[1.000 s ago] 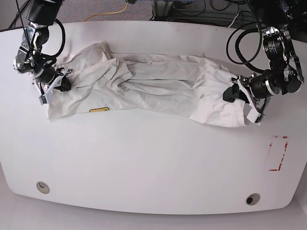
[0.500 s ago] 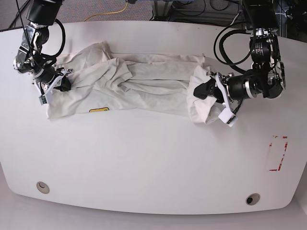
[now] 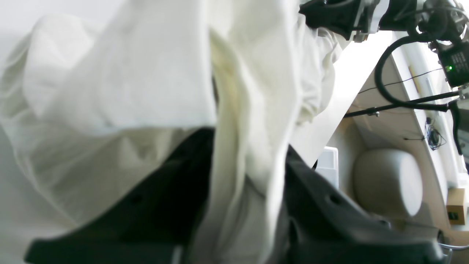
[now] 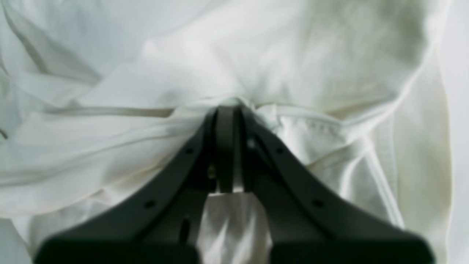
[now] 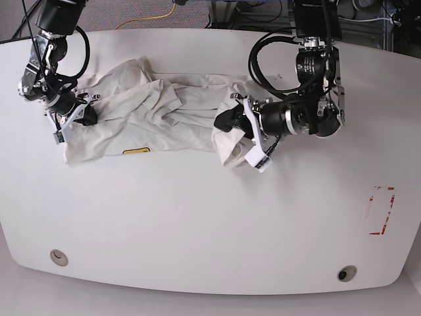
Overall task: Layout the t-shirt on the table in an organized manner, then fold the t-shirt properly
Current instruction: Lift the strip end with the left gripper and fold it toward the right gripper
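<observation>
The white t-shirt [image 5: 164, 115] lies bunched and wrinkled across the back left of the table [image 5: 197, 224], with a small yellow patch [image 5: 135, 151] at its front edge. My left gripper [image 5: 231, 125], on the right in the base view, is shut on the shirt's right end, which hangs doubled over near the middle. In the left wrist view the t-shirt [image 3: 110, 80] runs between the black fingers [image 3: 329, 205] of that gripper [image 3: 249, 176]. At the shirt's left end my right gripper [image 5: 82, 112] is shut on the cloth. The right wrist view shows this gripper [image 4: 227, 121] pinching a fold of the t-shirt [image 4: 256, 55].
Two round grommet holes [image 5: 58, 257] [image 5: 346, 273] sit near the table's front edge. Red tape marks [image 5: 381, 210] are at the right. Cables, one of them yellow [image 5: 154, 18], lie beyond the back edge.
My left gripper has carried the shirt's right end well to the left, from the table's right side to near the middle, bunching the cloth. The right gripper has stayed in place.
</observation>
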`<state>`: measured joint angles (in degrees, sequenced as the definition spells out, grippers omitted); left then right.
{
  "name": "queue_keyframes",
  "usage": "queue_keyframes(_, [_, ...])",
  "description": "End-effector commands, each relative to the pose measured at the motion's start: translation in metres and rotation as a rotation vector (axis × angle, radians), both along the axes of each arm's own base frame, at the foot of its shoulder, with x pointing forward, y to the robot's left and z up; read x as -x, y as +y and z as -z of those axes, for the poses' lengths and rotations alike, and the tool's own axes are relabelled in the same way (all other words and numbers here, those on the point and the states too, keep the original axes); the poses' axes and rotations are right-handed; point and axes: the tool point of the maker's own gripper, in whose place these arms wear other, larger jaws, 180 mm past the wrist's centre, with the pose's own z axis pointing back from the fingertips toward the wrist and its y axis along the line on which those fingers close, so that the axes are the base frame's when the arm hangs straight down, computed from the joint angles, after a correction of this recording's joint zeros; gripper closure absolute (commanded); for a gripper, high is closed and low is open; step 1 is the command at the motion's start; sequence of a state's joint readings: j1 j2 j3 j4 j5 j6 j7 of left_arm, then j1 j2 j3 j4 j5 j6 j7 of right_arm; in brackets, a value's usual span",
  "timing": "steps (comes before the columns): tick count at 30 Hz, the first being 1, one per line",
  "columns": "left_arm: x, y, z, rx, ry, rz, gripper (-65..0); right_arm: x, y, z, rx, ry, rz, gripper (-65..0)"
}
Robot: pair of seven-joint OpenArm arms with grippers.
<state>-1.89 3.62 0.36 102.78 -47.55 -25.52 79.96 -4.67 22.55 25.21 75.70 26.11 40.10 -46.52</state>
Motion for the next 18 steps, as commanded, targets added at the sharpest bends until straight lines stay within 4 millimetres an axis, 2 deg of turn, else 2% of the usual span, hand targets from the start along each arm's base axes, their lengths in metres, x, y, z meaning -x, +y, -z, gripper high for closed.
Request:
queue_keyframes(1, [-0.007,-0.011,-0.014,0.049,-0.038,0.000,-4.9,0.023,-0.006,0.017,0.059,0.126,-0.025,-3.6])
queue_keyframes(5, [-0.005,-0.019,-0.005,0.064,0.004,0.008,-4.9,0.023,-0.006,0.017,0.057,0.125,-0.024,-3.6])
queue_keyframes(11, [-0.017,-0.024,0.000,0.072,0.037,0.014,-4.9,0.023,-0.006,0.017,0.056,0.125,-0.024,-3.6])
queue_keyframes(17, [-0.027,-0.029,-0.009,0.087,0.017,0.018,-5.1,0.023,-0.006,0.017,0.056,0.125,-0.024,-3.6])
queue_keyframes(18, [-0.030,-0.033,-0.014,0.097,0.006,0.021,-7.1,0.023,-0.006,0.017,0.056,0.125,-0.024,-3.6])
